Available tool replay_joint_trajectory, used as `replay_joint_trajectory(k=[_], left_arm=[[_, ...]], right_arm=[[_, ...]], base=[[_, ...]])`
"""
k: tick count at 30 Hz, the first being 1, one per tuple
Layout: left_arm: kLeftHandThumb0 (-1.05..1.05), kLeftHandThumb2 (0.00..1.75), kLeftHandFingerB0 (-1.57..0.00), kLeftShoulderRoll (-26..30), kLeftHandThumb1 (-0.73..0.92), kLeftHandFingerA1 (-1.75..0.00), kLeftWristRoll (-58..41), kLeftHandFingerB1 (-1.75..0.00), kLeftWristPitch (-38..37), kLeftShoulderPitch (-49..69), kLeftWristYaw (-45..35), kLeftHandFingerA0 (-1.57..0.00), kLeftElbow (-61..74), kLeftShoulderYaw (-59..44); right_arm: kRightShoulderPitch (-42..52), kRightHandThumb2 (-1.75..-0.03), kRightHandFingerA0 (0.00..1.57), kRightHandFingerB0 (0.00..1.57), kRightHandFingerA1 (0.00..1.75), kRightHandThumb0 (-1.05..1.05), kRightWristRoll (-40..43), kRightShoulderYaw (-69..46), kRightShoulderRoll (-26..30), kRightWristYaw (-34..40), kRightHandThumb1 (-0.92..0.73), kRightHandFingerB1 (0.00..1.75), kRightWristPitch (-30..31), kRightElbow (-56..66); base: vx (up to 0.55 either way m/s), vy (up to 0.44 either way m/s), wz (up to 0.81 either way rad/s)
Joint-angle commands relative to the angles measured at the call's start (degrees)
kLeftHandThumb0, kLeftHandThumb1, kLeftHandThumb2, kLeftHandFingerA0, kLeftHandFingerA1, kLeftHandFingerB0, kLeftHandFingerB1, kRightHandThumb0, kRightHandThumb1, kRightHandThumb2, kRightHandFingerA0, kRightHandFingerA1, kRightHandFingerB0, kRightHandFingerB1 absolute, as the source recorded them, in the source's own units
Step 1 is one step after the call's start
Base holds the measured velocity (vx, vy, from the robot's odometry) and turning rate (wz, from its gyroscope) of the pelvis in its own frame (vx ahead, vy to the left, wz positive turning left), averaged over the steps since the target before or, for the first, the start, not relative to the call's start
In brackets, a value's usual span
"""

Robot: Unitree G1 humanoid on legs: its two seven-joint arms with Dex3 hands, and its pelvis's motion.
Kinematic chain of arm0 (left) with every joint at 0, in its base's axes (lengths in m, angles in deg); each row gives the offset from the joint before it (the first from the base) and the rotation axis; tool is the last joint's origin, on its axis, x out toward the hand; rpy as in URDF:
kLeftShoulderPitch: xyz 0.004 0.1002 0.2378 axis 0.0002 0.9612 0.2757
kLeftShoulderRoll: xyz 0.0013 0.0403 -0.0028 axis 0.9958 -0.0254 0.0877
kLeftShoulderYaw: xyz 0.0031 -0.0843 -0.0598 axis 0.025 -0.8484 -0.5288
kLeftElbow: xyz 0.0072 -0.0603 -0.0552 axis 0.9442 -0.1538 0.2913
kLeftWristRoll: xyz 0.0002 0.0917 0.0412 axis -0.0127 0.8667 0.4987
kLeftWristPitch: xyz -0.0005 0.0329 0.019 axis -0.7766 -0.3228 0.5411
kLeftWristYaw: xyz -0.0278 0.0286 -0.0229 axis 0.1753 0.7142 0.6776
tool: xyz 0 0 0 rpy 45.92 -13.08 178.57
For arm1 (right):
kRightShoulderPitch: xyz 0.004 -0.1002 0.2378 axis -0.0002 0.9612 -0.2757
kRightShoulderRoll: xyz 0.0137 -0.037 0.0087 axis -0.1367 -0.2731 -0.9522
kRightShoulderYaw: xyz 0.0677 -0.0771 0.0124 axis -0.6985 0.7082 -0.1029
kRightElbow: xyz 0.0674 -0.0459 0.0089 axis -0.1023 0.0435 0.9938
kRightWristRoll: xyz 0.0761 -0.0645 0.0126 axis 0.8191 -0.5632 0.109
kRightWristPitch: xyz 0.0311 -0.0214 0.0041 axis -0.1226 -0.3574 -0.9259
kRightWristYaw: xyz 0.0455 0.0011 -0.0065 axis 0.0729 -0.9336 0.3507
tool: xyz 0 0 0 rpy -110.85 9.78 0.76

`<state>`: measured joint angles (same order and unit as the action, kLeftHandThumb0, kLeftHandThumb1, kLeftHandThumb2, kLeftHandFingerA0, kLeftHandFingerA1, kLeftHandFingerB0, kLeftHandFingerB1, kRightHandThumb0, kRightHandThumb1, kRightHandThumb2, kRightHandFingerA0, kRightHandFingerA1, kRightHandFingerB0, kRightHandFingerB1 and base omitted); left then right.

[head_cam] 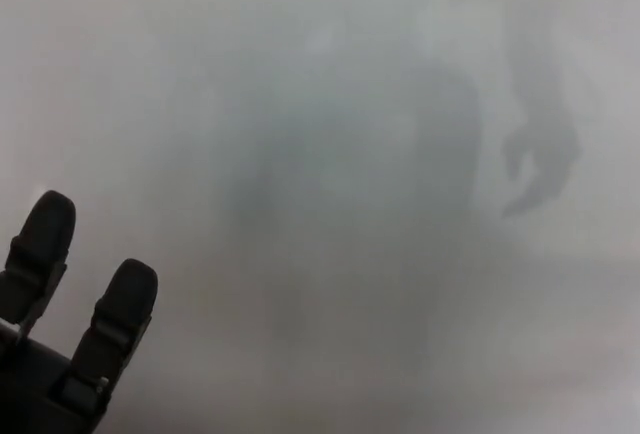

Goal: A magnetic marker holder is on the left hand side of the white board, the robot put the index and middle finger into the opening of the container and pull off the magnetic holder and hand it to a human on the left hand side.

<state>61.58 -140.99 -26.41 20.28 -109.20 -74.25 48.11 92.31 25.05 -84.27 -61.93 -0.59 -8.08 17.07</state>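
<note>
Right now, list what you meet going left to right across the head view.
Left hand with two fingers raised and apart → bare whiteboard → a dim hand-shaped reflection on the board.

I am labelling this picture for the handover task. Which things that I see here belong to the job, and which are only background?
Belonging to the job:
- left hand, black, two fingers apart and raised, holding nothing
- whiteboard, the surface the holder came from

Only background:
- grey hand-shaped shadow on the board

The magnetic holder itself is not in view.
</note>
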Motion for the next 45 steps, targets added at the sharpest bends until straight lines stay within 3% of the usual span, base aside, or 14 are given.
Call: replay_joint_trajectory(k=[1, 6, 7, 14, 21, 31, 32, 33, 40, 41, 42, 43, 44, 45], left_arm=[[-0.76, 0.81, -0.12, 1.5, 0.44, -0.5, 1.3, -0.43, -2.1, 0.1, -1.4, -0.27, -2.6, 0.2], [-0.75, 0.82, -0.12, 5.6, 0.46, -0.5, 15.5, -0.41, -9.2, 0.2, -2.8, -0.27, -15.2, 2.0], [-0.72, 0.86, -0.05, 6.4, 0.5, -0.5, 20.8, -0.37, -14.3, 0.0, -2.7, -0.18, -19.2, 3.0], [-0.7, 0.86, -0.11, 8.5, 0.54, -0.51, 41.5, -0.4, -37.6, -4.0, 7.3, -0.25, -42.4, 8.2], [-0.79, 0.94, -0.14, 10.2, 0.58, -0.52, 48.4, -0.41, -45.5, -6.9, 12.8, -0.33, -55.5, 13.1], [-0.79, 0.88, -0.12, 10.7, 0.52, -0.51, 55.5, -0.39, -53.8, -6.5, 17.1, -0.25, -62.2, 19.9], [-0.78, 0.88, -0.1, 10.7, 0.52, -0.5, 56.0, -0.39, -55.1, -6.6, 17.1, -0.23, -63.5, 20.7], [-0.78, 0.88, -0.1, 10.7, 0.52, -0.5, 56.3, -0.39, -55.8, -6.7, 17.1, -0.23, -64.2, 21.0], [-0.75, 0.85, -0.1, 9.8, 0.51, -0.49, 53.8, -0.39, -58.0, -6.7, 15.6, -0.17, -68.1, 20.1], [-0.76, 0.85, -0.1, 9.6, 0.52, -0.49, 53.5, -0.39, -58.7, -6.7, 15.4, -0.16, -68.8, 19.9], [-0.76, 0.85, -0.1, 9.6, 0.52, -0.49, 53.5, -0.39, -59.0, -6.7, 15.3, -0.16, -69.1, 19.9], [-0.76, 0.85, -0.09, 9.3, 0.52, -0.49, 52.9, -0.38, -59.3, -6.6, 15.2, -0.16, -69.6, 19.4], [-0.76, 0.85, -0.09, 9.1, 0.52, -0.49, 52.5, -0.38, -59.4, -6.6, 15.0, -0.16, -70.0, 19.0], [-0.73, 0.85, -0.12, 8.4, 0.53, -0.49, 51.0, -0.39, -59.4, -6.3, 14.8, -0.17, -70.5, 17.7]], right_arm=[[-0.1, -0.64, 0.78, 0.6, 0.5, -0.48, 0.1, 0.3, 1.0, 0.9, -0.68, 0.45, 0.5, 0.4], [0.0, -0.61, 0.78, 0.64, 0.48, -0.46, 0.8, 0.2, 1.0, -0.1, -0.71, 0.45, 0.7, 0.9], [0.0, -0.61, 0.79, 0.65, 0.48, -0.48, 0.7, 0.3, 1.1, 0.0, -0.71, 0.45, 0.6, 0.9], [0.7, -0.61, 0.78, 0.66, 0.47, -0.46, 0.5, 0.9, 0.8, -0.6, -0.7, 0.45, -0.6, 2.1], [2.0, -0.61, 0.78, 0.64, 0.49, -0.45, 0.6, 2.0, -0.4, -2.1, -0.7, 0.46, -1.8, 3.9], [0.4, -0.63, 0.75, 0.61, 0.52, -0.48, -1.0, 4.1, -2.1, -1.8, -0.69, 0.46, -2.0, 2.6], [0.0, -0.98, 0.69, 0.51, 0.69, -0.41, -1.4, 4.4, -2.3, -1.3, -0.57, 0.61, -2.0, 2.2], [-0.4, -0.98, 0.69, 0.51, 0.69, -0.41, -1.6, 4.5, -2.4, -1.1, -0.57, 0.61, -1.9, 2.0], [-2.9, -0.97, 0.68, 0.49, 0.69, -0.4, -3.2, 5.7, -2.9, 1.1, -0.56, 0.6, 0.5, -1.0], [-3.1, -0.62, 0.73, 0.58, 0.52, -0.46, -3.2, 5.8, -2.7, 1.2, -0.68, 0.45, 0.8, -1.8], [-3.2, -0.62, 0.73, 0.58, 0.52, -0.46, -3.2, 5.8, -2.6, 1.2, -0.68, 0.45, 0.8, -2.0], [-3.4, -0.96, 0.67, 0.48, 0.69, -0.4, -3.2, 5.8, -2.5, 1.4, -0.55, 0.59, 1.0, -2.5], [-3.6, -0.96, 0.67, 0.48, 0.69, -0.4, -3.2, 5.7, -2.4, 1.5, -0.55, 0.59, 1.2, -2.9], [-3.8, -0.61, 0.73, 0.57, 0.52, -0.45, -3.5, 5.9, -2.0, 1.8, -0.69, 0.45, 1.5, -3.6]], base=[[0.0, 0.0, 0.0], [0.0, 0.0, 0.0], [0.0, 0.0, 0.0], [0.0, 0.0, 0.0], [0.0, 0.0, 0.0], [0.0, 0.0, 0.0], [0.0, 0.0, 0.0], [0.0, 0.0, 0.0], [0.0, 0.0, 0.0], [0.0, 0.0, 0.0], [0.0, 0.0, 0.0], [0.0, 0.0, 0.0], [0.0, 0.0, 0.0], [0.0, 0.0, 0.0]])
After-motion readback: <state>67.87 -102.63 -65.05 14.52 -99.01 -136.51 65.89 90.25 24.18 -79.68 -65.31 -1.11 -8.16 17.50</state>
